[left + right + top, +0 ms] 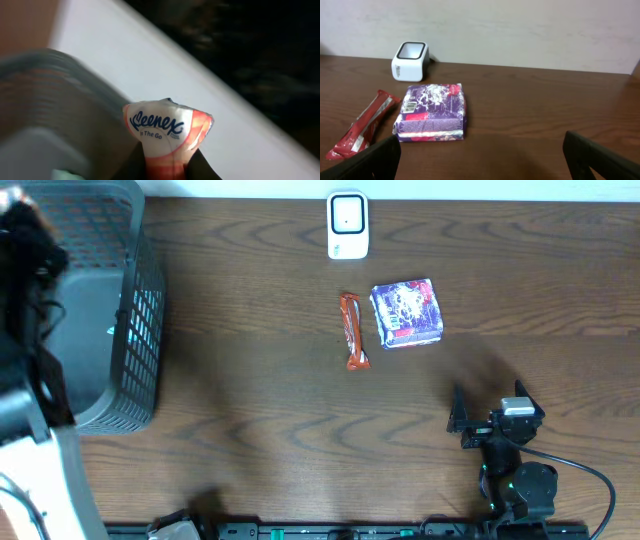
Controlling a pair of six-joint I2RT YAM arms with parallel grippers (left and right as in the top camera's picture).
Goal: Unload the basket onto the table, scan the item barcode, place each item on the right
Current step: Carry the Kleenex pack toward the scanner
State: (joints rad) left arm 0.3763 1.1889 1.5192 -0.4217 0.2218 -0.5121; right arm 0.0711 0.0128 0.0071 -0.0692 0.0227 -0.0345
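My left gripper (167, 171) is shut on a white and orange Kleenex tissue pack (167, 127), which stands up out of the jaws in front of a pale wall. In the overhead view the left arm (25, 255) is a dark blur over the basket, and the pack shows there as a blur in the top left corner. The white barcode scanner (347, 225) (410, 61) stands at the table's far edge. My right gripper (460, 420) (482, 150) rests low near the front right, open and holding nothing.
A grey mesh basket (135, 330) (45, 95) fills the left side. A purple snack pack (407, 312) (432, 111) and a red wrapped bar (352, 330) (362, 125) lie side by side between the scanner and my right gripper.
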